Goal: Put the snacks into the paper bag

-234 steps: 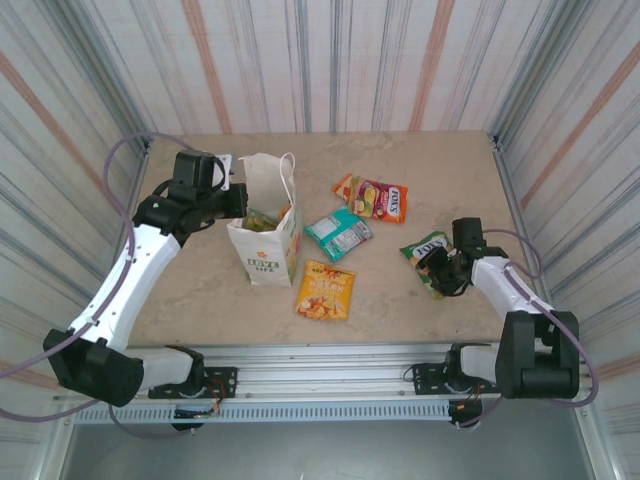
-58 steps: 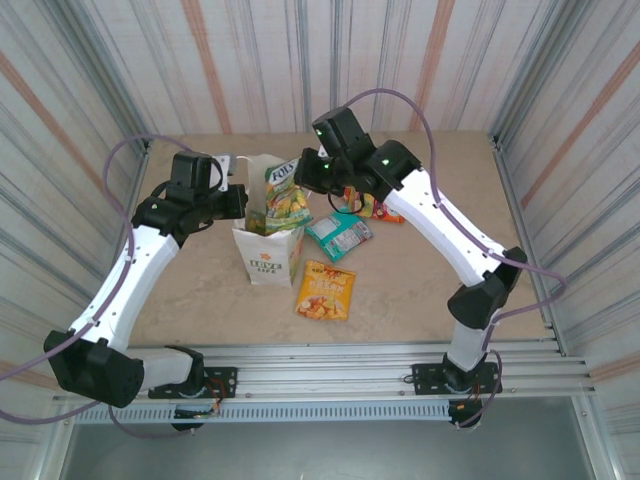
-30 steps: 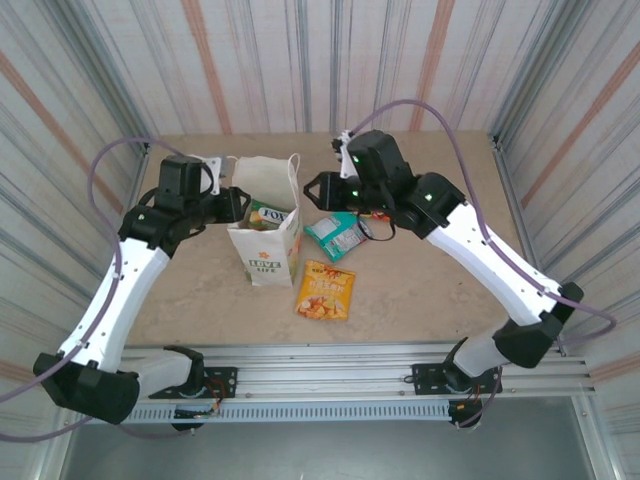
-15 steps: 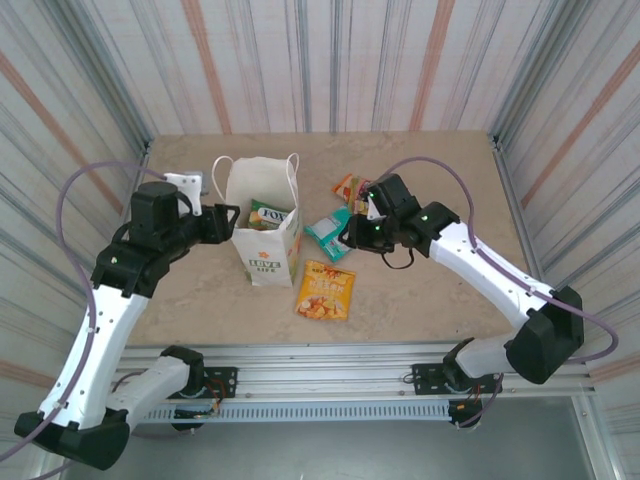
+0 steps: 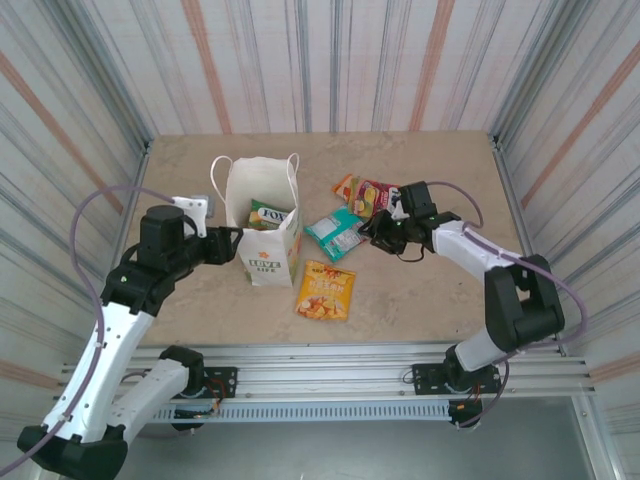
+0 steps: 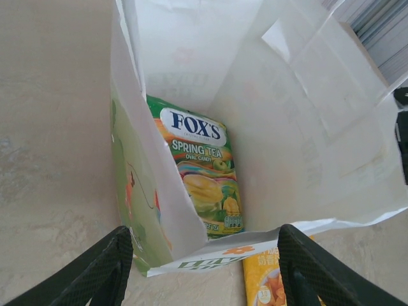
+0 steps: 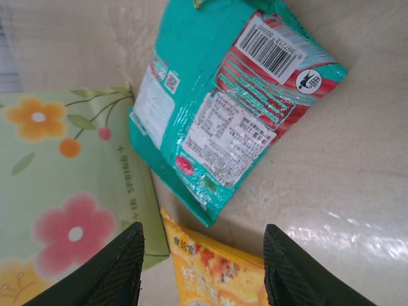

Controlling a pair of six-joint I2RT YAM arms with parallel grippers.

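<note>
Desk (image 5: 430, 300), near to far.

- Yellow packet (image 5: 326, 290) lies flat, closest to me, just off the bag's front right corner. Its top edge (image 6: 271, 280) shows in the left wrist view, and a corner (image 7: 210, 268) in the right wrist view.
- Left tool (image 5: 230, 245) is at the bag's left side. Jaws are apart with nothing clamped. From its wrist cam, the left tool (image 6: 205, 233) looks straight into the open mouth. I can't tell whether the fingers touch the paper.
- Bag (image 5: 265, 255) is upright and open. One snack is inside: a green Fox's packet (image 5: 268, 213) standing on end against the printed wall — clearer from the wrist (image 6: 197, 172), where I can read "Spring Tea" on it. The bag walls (image 6: 306, 127) are white inside, and the floral side (image 7: 57, 191) faces the right arm.
- Teal packet (image 5: 337, 232) is just right of the bag, barcode side up (image 7: 223, 108), flat on the desk.
- Right tool (image 5: 375, 230) is low, just right of the teal packet. Jaws are apart and empty, and the right tool (image 7: 204, 233) points at the gap between teal and yellow.
- Farthest back are the red packet (image 5: 380, 198) and the orange packet (image 5: 346, 187), overlapping behind the right tool.
</note>
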